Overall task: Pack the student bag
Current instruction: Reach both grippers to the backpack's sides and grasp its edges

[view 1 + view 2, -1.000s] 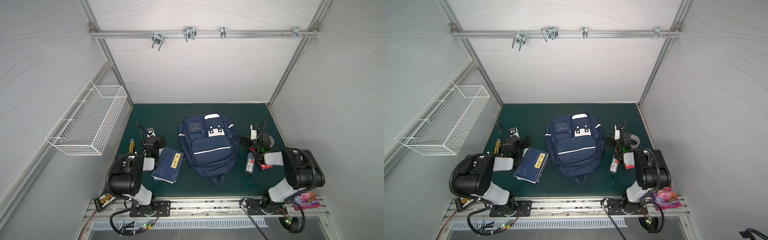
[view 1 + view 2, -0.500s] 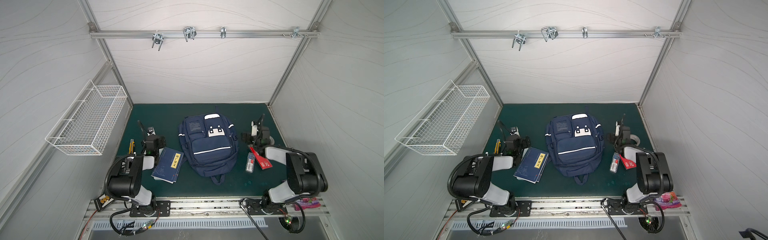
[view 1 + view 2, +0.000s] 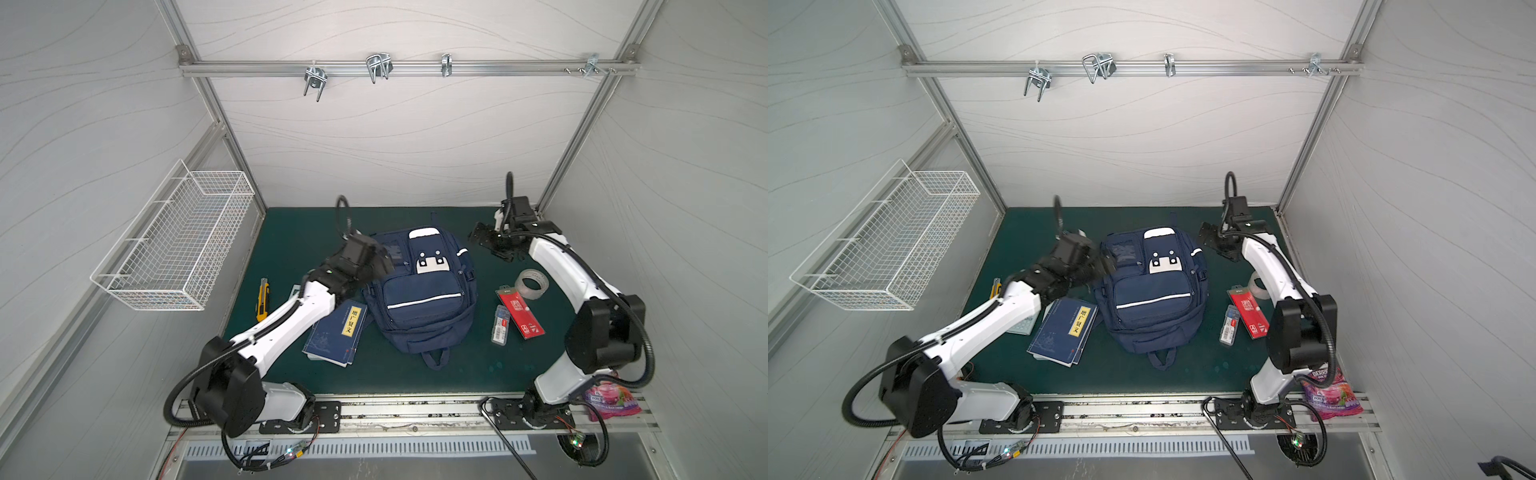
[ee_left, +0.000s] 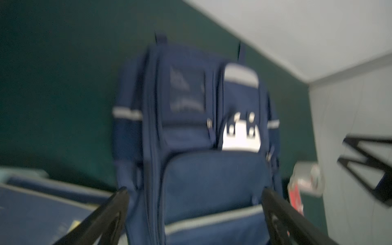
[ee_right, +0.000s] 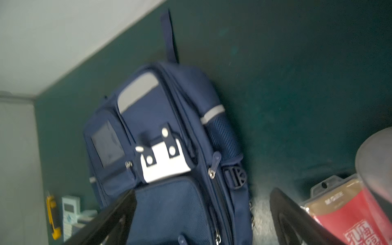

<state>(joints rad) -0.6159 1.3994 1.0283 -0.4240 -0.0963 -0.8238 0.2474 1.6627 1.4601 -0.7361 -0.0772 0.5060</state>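
Nearest, a blue book is lying just beside the backpack, which is resting flat in the middle of the desk, soft and floppy, probably best taken by a zipper pull. Farther back, the left gripper and right gripper are hovering spread and empty near its far corners, nothing blocking them.

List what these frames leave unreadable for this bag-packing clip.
- Left gripper: blurred in both top views; whether it touches the student bag is unclear.
- Print on red pack: too small in top views, cut off in right wrist view.
- Pale device: mostly hidden under the left arm in top views.
- Purple pouch: partly behind the right arm.
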